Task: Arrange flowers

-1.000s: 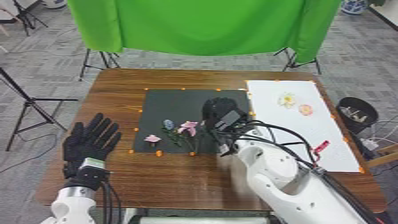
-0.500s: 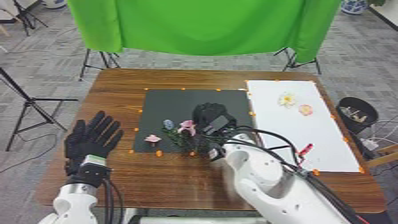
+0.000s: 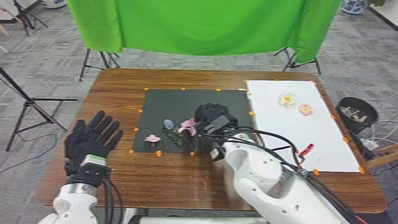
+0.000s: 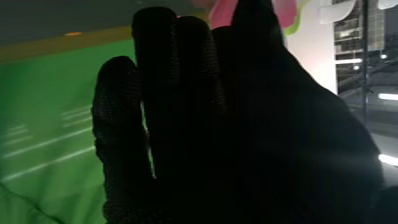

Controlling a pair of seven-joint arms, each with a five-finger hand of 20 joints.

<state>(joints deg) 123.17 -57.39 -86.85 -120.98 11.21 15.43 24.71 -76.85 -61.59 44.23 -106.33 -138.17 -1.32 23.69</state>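
My right hand is over the right part of the dark sheet, just beside a large pink flower. In the right wrist view, the hand has its fingers straight, and pink petals show beyond the fingertips and thumb. Left of the large pink flower lie a blue flower and a small pink one. On the white sheet lie a white-yellow flower and a pale pink one. My left hand is open over the table's left side.
Both sheets lie on the brown table, with orange marks along their edges. A red object is by the right forearm. A black bin stands off the table's right side. A green cloth hangs behind.
My right hand has shifted left and slightly nearer to the robot, closer to the large pink flower. The right forearm has moved left too. The left hand is nearly unchanged.
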